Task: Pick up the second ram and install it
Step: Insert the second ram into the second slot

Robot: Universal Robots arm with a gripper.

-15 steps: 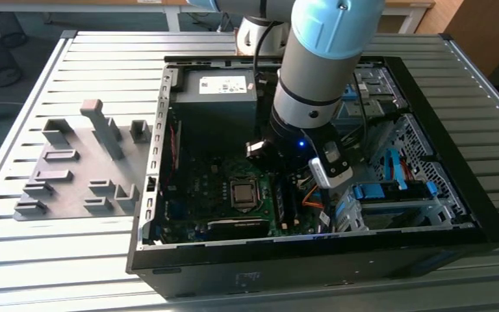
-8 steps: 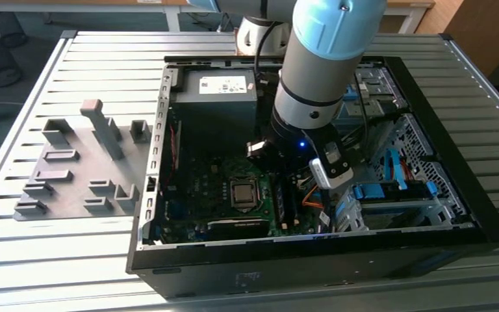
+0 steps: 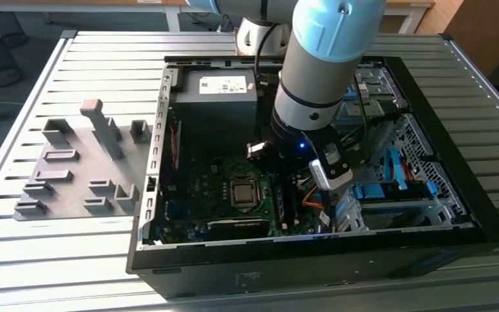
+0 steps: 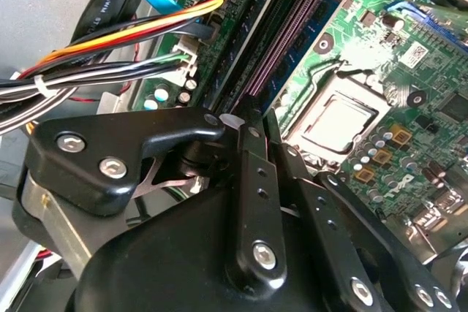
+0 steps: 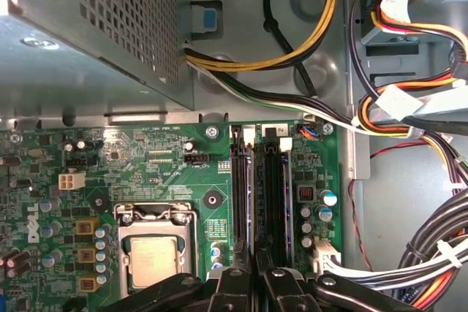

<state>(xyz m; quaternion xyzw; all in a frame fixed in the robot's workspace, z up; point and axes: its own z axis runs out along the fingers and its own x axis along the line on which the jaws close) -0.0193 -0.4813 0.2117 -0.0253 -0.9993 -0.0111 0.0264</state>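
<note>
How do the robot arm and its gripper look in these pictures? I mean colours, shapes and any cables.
In the exterior view, the arm is a thick round tube: silver-grey metal with a light blue cap at the joint and a black wrist section, where a small blue light glows. A thin black cable runs down along it. In both wrist views, the gripper is matt black, made of flat bar-shaped links joined by round silver screws.
</note>
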